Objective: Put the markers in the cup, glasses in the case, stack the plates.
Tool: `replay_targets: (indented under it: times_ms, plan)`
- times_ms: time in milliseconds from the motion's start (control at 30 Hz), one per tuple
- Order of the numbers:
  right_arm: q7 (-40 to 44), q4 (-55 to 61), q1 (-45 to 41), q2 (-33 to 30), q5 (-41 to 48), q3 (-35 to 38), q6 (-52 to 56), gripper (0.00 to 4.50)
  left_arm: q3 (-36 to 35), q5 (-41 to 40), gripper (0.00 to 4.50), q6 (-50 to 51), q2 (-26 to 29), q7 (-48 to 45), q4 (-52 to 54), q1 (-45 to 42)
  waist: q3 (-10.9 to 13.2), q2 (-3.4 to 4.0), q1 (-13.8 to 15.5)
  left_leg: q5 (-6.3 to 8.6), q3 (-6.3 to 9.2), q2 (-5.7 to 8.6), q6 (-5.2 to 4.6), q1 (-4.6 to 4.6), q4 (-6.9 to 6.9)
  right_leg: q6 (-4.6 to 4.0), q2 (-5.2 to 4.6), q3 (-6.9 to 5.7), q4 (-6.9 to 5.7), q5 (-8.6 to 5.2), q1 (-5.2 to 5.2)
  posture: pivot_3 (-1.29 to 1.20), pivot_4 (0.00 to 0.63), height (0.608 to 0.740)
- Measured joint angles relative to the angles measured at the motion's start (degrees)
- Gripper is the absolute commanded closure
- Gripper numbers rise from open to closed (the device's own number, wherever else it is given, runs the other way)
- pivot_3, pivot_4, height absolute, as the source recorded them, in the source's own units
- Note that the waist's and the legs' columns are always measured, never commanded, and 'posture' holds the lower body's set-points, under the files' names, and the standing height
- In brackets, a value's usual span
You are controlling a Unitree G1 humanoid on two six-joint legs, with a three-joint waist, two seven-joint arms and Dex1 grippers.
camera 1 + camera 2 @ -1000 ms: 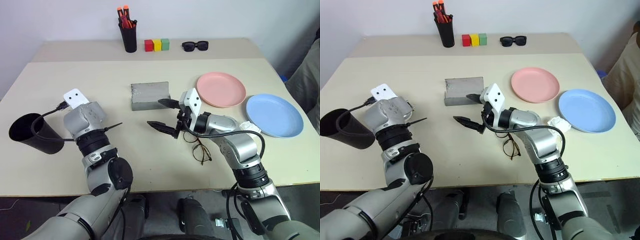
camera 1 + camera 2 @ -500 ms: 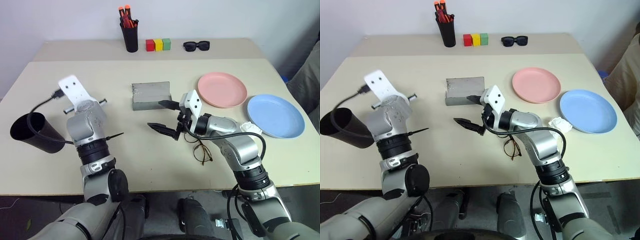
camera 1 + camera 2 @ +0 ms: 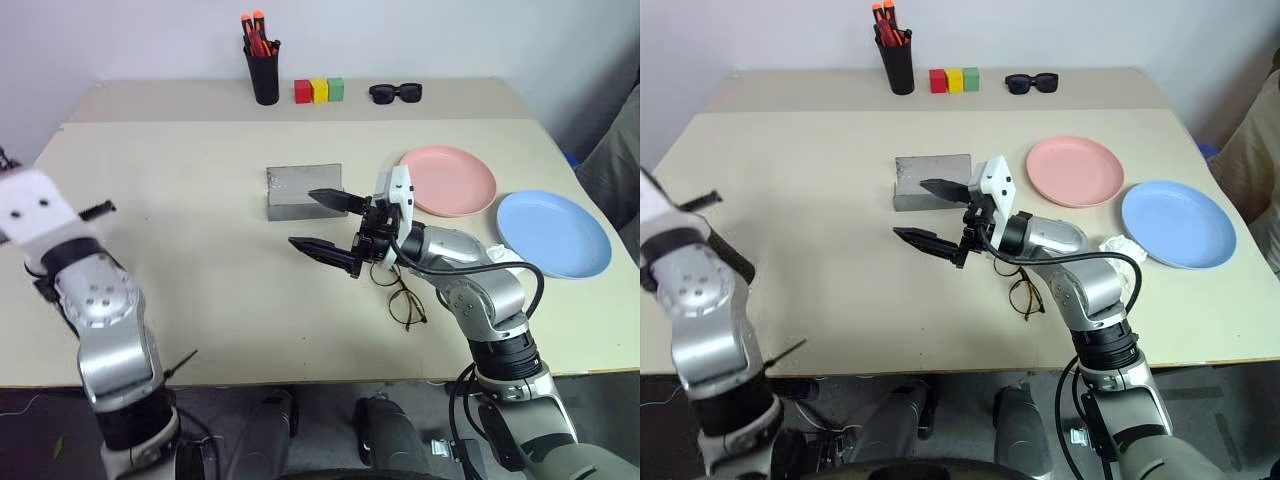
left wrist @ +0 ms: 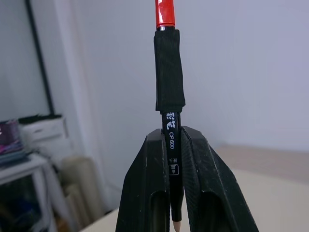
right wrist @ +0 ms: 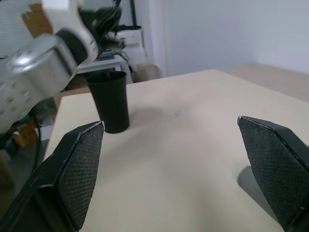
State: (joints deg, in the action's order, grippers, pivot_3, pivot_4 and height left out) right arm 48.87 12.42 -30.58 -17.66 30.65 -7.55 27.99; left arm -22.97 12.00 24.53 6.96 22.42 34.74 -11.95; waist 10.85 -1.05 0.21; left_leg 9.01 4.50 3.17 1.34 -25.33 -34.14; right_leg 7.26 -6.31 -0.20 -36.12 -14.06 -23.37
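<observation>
— Above the table's (image 3: 200,230) left edge, how is the left gripper (image 4: 170,159) posed?
— Raised; its jaws are pinched on the red marker (image 4: 168,72).
— And the right gripper (image 3: 325,222)?
— Held level beside the case (image 3: 303,190), jaws spread wide, the glasses (image 3: 403,302) lying below.

Left arm is raised at the desk's (image 3: 200,260) left edge, its claw (image 4: 168,193) pinched tight on a marker (image 4: 169,87) that stands up between the fingers (image 4: 145,188). Right arm reaches in over the middle, claw (image 3: 325,222) spread wide, empty, pointing leftward.
</observation>
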Motion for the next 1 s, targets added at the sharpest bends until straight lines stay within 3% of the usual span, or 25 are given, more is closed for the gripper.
replay_targets:
  times_ms: [233,867,1000]
  plan:
    - [2.2,-0.6,-0.9,0.0,0.4,-0.4,0.1,0.00,-1.6,0.4,4.40,-0.4,-2.9,0.6,2.3,7.5,0.0,0.00,0.4,0.00,-0.03,-0.02,0.00,-0.01,0.00,-0.02,0.04,-0.01,0.00,-0.01,0.00,0.00,0.150,0.740]
    - [2.9,-2.6,-1.4,0.9,-0.1,-1.2,-0.8,0.00,-1.6,-0.2,4.40,-5.2,-3.6,1.4,-4.6,5.9,0.0,-0.02,0.4,0.00,-0.03,-0.01,0.00,-0.01,0.00,-0.03,0.04,-0.02,0.02,-0.02,-0.01,0.00,0.150,0.740]
    - [2.5,-2.5,-1.3,0.9,-0.1,-1.2,-0.8,0.00,-1.6,-0.2,2.87,-5.4,-3.6,1.4,-4.7,5.8,0.0,-0.02,0.4,0.00,-0.03,-0.02,0.00,-0.01,0.00,-0.03,0.04,-0.02,0.02,-0.02,-0.01,0.00,0.150,0.740]
